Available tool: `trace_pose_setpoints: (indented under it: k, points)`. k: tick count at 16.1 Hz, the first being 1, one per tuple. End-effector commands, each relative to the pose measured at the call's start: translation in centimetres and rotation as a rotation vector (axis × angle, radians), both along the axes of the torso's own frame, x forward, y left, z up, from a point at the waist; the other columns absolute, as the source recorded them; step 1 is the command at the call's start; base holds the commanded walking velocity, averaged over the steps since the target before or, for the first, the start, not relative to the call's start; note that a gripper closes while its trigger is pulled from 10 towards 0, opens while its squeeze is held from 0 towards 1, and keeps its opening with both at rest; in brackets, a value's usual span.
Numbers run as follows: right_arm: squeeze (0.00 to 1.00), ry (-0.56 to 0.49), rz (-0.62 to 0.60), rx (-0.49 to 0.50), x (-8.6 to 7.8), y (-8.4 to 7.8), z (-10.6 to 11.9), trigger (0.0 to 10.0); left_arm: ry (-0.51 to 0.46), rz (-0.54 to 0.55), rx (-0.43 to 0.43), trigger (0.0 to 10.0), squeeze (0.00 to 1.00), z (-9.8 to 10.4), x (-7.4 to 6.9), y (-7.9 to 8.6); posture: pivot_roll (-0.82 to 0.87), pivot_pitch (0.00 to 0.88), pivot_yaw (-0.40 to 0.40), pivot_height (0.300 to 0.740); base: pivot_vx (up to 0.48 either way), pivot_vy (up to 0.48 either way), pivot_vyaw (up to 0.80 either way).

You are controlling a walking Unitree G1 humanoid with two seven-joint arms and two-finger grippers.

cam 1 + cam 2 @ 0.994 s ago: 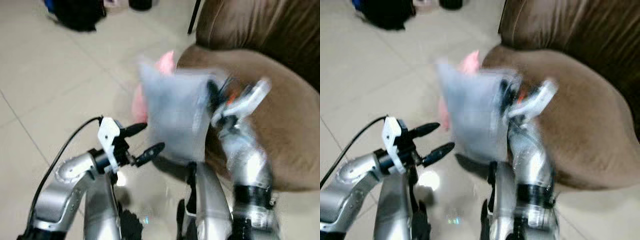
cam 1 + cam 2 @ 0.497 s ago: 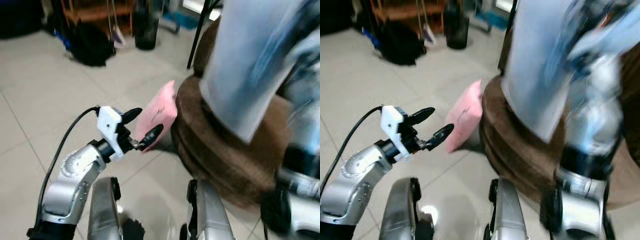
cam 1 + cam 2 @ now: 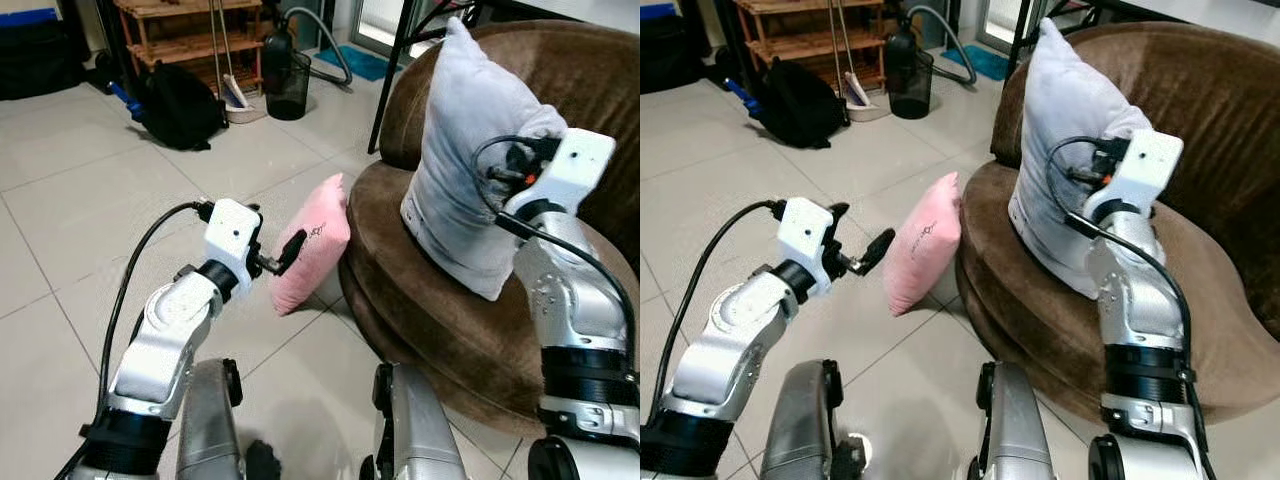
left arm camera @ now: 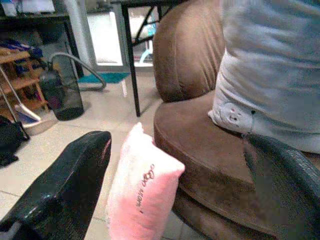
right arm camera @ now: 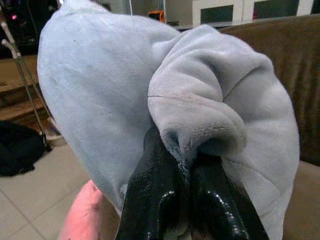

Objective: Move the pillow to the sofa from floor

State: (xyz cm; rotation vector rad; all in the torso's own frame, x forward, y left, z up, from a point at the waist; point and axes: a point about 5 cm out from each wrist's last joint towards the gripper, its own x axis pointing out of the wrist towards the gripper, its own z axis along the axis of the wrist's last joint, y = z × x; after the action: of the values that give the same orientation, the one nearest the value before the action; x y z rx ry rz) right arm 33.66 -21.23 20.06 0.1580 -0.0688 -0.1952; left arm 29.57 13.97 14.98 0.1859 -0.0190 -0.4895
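A grey pillow [image 3: 470, 170] hangs upright over the brown sofa [image 3: 470, 320] seat, its lower corner near the cushion. My right gripper [image 5: 185, 160] is shut on a bunched fold of this grey pillow [image 5: 150, 100] at its right edge. A pink pillow [image 3: 312, 245] leans on the floor against the sofa's front. My left gripper [image 3: 285, 250] is open just left of the pink pillow [image 4: 142, 190], with nothing between its fingers [image 4: 65, 185].
A black bag [image 3: 180, 105], a dark bin [image 3: 285, 85] and a wooden rack [image 3: 190, 30] stand at the back on the tiled floor [image 3: 80, 220]. A black table leg [image 3: 390, 70] stands behind the sofa. My own legs [image 3: 420, 430] are at the bottom.
My right gripper has lifted the grey pillow from low in front of the sofa up over its seat. The camera has risen and steadied. The left gripper has stayed open.
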Motion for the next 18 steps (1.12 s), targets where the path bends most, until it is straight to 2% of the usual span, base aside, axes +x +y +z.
trace_pose_setpoints:
  k: [1,4,5,10,13,17,18]
  points:
    - [0.00,0.047,-0.047,0.020,-0.6,-1.3,-1.2,10.0,-0.046,0.001,0.002,10.0,0.00,0.8,0.4,-0.8,-0.01,0.009,-0.081,0.536,0.000,0.000,0.00]
    - [0.00,0.060,-0.070,-0.005,-0.8,-1.5,-1.5,10.0,-0.065,0.017,-0.014,10.0,0.00,1.0,0.9,-1.7,-0.03,0.000,-0.080,0.556,0.000,0.000,0.00]
    - [0.00,0.085,-0.095,-0.029,-1.2,-1.5,-2.1,10.0,-0.059,0.009,-0.005,10.0,0.00,0.5,0.8,-2.1,-0.04,0.000,-0.084,0.571,0.000,0.000,0.00]
    - [0.00,0.084,-0.084,-0.090,-1.5,-1.2,-2.1,10.0,-0.085,0.038,-0.019,10.0,0.00,0.8,0.6,-1.9,-0.02,0.021,-0.104,0.611,0.000,0.000,0.00]
    - [0.00,0.093,-0.072,-0.099,-1.6,-0.2,-2.6,10.0,-0.135,0.021,-0.007,10.0,0.00,1.1,0.3,-2.1,-0.01,0.026,-0.097,0.646,0.000,0.000,0.00]
    - [0.00,0.073,-0.051,-0.130,-2.5,0.5,-2.9,10.0,-0.131,-0.025,0.002,10.0,0.00,1.1,0.1,-2.2,-0.03,0.035,-0.068,0.651,0.000,0.000,0.00]
    - [0.00,0.088,-0.056,-0.113,-3.1,0.4,-3.6,10.0,-0.129,-0.019,0.013,10.0,0.00,0.8,0.2,-2.2,-0.03,0.034,-0.062,0.651,0.000,0.000,0.00]
